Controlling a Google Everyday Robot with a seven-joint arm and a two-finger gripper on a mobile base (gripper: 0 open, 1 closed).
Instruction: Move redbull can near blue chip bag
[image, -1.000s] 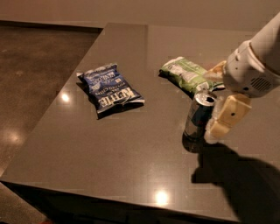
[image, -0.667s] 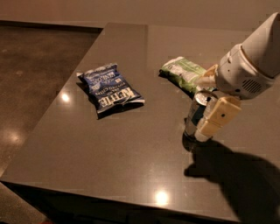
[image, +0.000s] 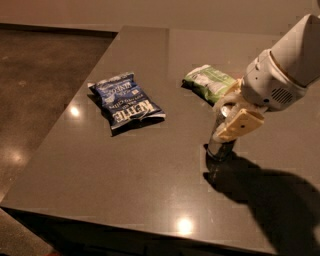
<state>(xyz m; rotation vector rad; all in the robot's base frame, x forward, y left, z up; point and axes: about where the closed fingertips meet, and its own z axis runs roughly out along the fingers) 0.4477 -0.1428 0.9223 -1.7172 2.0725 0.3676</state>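
The redbull can (image: 219, 146) stands upright on the dark table (image: 125, 170), right of centre. My gripper (image: 231, 119) comes in from the right and is closing around the can's upper part, with one cream finger (image: 240, 125) across its front. Most of the can's top is hidden by the fingers. The blue chip bag (image: 127, 101), with white KETTLE lettering, lies flat to the left of the can, well apart from it.
A green and white chip bag (image: 210, 82) lies just behind the can and gripper. The table's left edge (image: 55, 135) and front edge (image: 130, 231) drop off to the floor. My arm (image: 287, 65) reaches in from the upper right.
My gripper and the can have shifted a little to the left, toward the blue chip bag. Both bags have stayed in place.
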